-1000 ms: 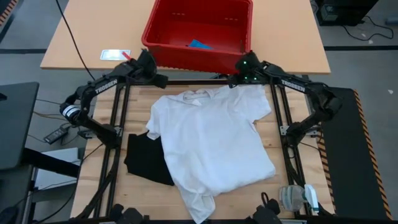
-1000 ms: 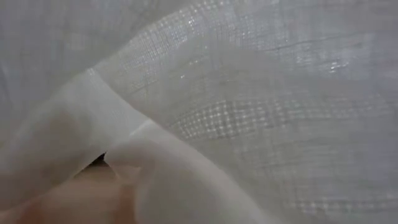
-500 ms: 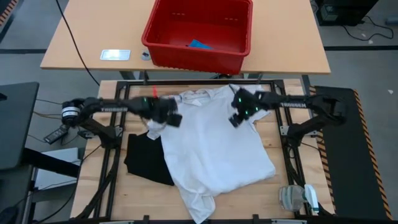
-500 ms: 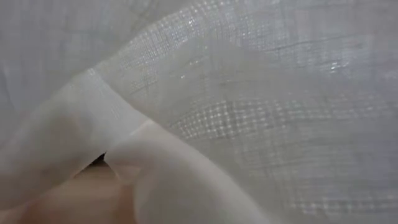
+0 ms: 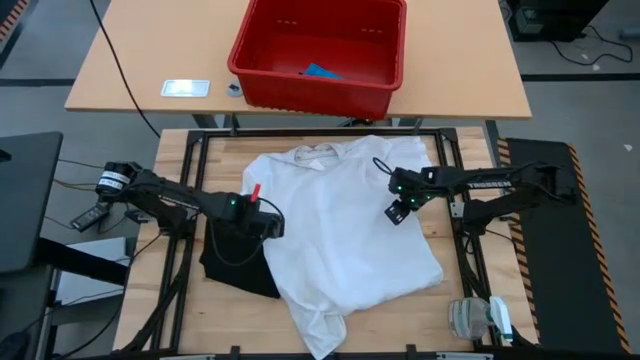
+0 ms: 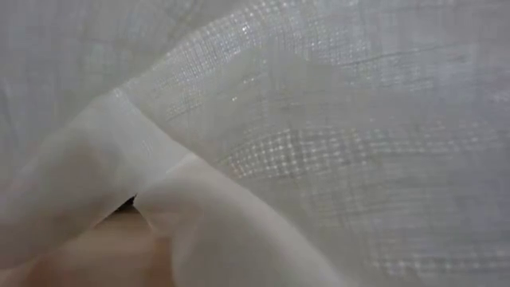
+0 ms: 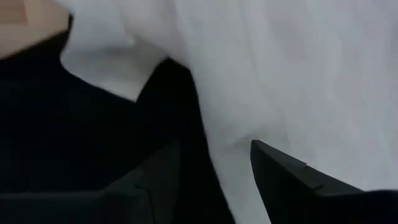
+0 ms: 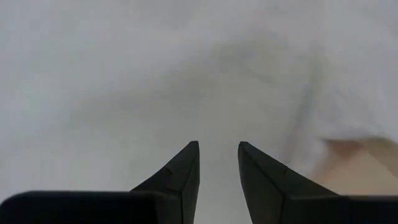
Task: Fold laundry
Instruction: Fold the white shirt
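- Table [image 5: 180, 150]: wood top inside a black frame. A second table behind carries the red basket [image 5: 320, 50], with a blue piece [image 5: 321, 72] lying in it.
- White T-shirt [image 5: 340, 230]: spread crumpled over the middle of the table, collar toward the basket, hem toward the near edge. Long axis runs basket side to near edge, skewed a little. It drapes over the low camera, so that view shows only cloth [image 6: 319, 119].
- Black garment [image 5: 235, 260]: on the left half, partly under the shirt's left edge.
- Left gripper [image 5: 268, 222]: low over the shirt's left edge, right where white overlaps black. Wrist view shows white cloth [image 7: 298, 74] ahead of the fingers and black [image 7: 74, 124] to one side. Jaws stand apart, nothing held that I can make out. Arm reaches in from the left, stretched low across the table.
- Right gripper [image 5: 398, 210]: over the shirt's right side, near the sleeve. Wrist view: fingers [image 8: 177, 174] a narrow gap apart, pointing down onto white cloth, bare wood [image 8: 367, 168] just beyond the shirt's edge. Nothing pinched. Arm reaches in from the right, elbow bent by the frame.
- Judgement: each arm is nearest its own side of the shirt; pinching those two edges looks like the next move. The left risks catching black cloth along with white.
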### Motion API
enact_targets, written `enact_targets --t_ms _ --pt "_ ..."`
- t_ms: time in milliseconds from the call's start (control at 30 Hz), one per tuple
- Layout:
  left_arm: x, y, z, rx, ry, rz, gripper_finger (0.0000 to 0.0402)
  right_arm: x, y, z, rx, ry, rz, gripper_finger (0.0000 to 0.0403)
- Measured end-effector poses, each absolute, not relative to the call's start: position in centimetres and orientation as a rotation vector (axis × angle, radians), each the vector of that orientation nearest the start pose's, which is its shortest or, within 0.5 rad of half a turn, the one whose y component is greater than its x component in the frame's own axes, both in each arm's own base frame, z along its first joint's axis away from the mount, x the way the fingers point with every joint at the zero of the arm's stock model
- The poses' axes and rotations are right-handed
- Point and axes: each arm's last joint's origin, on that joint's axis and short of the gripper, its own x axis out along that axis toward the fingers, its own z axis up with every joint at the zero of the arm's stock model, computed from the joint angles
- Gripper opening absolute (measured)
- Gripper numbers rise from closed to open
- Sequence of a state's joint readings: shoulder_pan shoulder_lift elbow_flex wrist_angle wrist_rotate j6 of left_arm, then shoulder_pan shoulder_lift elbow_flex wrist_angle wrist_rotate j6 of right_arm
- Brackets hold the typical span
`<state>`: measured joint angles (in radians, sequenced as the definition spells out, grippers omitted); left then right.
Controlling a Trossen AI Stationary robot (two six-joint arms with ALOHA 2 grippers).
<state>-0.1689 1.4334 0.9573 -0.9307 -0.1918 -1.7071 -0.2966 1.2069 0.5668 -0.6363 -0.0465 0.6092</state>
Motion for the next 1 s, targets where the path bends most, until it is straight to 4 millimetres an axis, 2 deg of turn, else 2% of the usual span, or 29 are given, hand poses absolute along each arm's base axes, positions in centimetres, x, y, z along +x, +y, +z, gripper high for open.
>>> enact_targets --t_ms 100,200,333,467,667,800,900,1000 --pt "24.3 -3.1 21.2 -1.127 0.91 1.149 0.0201 17.1 -5.2 15.4 0.78 1.209 -0.605 0.0118" --pt "25.1 -2.3 21.0 -1.095 0.894 1.096 0.0201 16.7 -5.0 15.9 0.792 1.23 -0.599 0.0119" --pt "25.8 -1.6 20.4 -1.114 0.973 1.037 0.0199 16.1 -5.5 17.1 0.776 1.2 -0.664 0.012" --pt "25.8 -1.9 19.8 -1.145 1.047 1.042 0.0198 15.7 -5.9 17.3 0.788 1.166 -0.722 0.0139" --pt "25.5 -2.4 19.8 -1.14 1.099 1.031 0.0204 14.9 -6.4 15.8 0.852 1.182 -0.835 0.0199" --pt "26.5 -2.9 19.2 -1.032 1.16 0.849 0.0204 15.2 -6.6 14.7 0.854 1.121 -0.801 0.0242" --pt "27.2 -2.2 18.3 -1.02 1.185 0.829 0.0191 15.6 -6.7 13.9 0.875 1.036 -0.733 0.0262" --pt "27.9 -1.5 17.1 -1.024 1.203 0.835 0.0165 15.7 -6.6 12.9 0.93 0.968 -0.732 0.0264"
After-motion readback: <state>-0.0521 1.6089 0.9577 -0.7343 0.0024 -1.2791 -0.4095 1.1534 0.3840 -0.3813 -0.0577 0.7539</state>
